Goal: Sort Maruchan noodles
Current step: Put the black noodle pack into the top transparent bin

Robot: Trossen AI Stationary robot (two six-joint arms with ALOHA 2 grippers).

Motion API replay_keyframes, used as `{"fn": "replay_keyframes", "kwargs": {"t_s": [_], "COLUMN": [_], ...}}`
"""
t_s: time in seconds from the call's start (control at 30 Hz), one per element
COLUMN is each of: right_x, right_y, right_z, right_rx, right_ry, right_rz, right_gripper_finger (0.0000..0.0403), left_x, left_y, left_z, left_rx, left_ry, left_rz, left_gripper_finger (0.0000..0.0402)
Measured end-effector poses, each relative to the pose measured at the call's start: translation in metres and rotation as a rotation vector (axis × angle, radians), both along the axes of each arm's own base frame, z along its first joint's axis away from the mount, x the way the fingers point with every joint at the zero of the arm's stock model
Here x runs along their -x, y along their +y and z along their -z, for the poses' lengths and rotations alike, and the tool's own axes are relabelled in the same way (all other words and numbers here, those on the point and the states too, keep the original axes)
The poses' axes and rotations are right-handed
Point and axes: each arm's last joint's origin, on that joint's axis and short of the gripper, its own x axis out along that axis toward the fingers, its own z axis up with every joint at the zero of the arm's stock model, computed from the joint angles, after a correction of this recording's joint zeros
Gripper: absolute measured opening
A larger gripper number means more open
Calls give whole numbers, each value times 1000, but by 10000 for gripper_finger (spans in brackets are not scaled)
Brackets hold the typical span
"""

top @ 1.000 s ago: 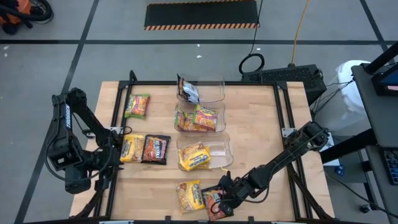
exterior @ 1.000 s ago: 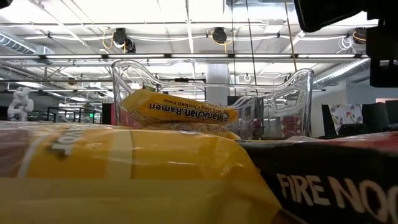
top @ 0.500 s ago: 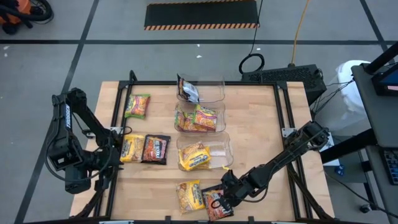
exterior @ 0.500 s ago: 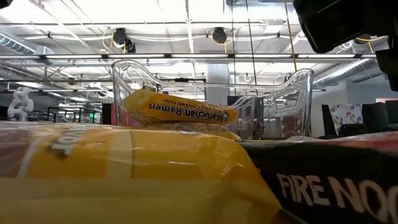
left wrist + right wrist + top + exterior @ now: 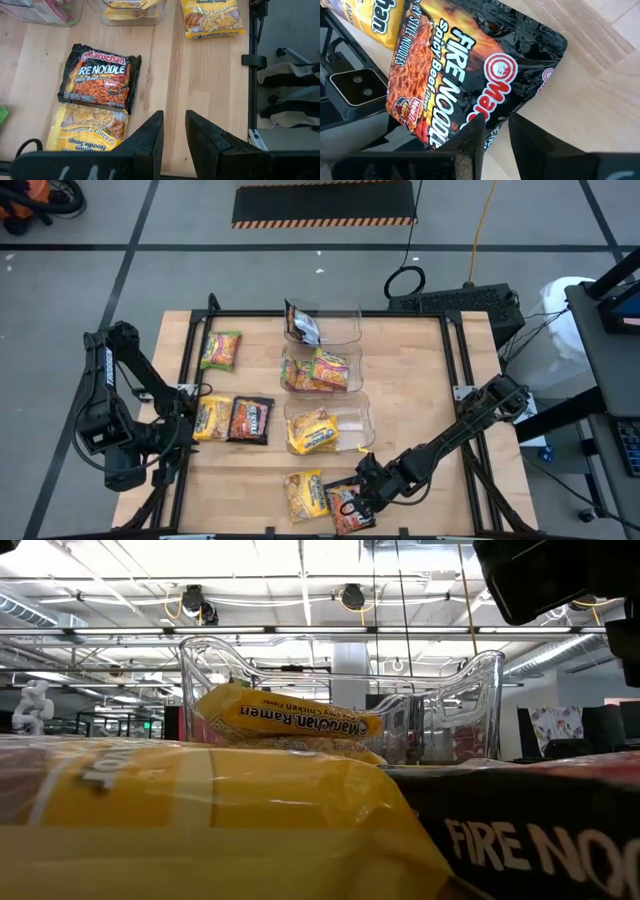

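Right gripper (image 5: 352, 507) over the black Fire Noodle packet (image 5: 345, 505)
At table's six o'clock, fingers narrowly parted, gripping nothing; left gripper (image 5: 172, 131) likewise narrow, nine o'clock.

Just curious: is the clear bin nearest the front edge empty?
No. The bin holds two stacked yellow packets at one end; the rest is bare.

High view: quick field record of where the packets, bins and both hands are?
near bin: clear plastic bin holding two stacked yellow ramen packets
middle bin: green-yellow packets
far bin: one dark packet
loose: black Fire Noodle packet at near edge
right hand: over that black packet, no grip visible
left hand: open, beside left yellow packet
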Motion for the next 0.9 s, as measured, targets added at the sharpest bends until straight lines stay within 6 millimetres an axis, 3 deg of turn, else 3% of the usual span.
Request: {"fn": "replay_keyframes", "kwargs": {"t_s": [0.37, 0.9], "right_x": [5, 0], "right_y": [-3, -8], "right_z": [22, 23], "right_rx": [-86, -84], "right_ry": [-70, -92], "right_rz": [-5, -8], "right_gripper_finger": [82, 82], "left_x": [0, 0], "left_y": [0, 0], "left_z": [0, 0], "left_rx": [-2, -2], "left_ry": [0, 0], "left_rz": [2, 3], "left_gripper_finger": [86, 86]}}
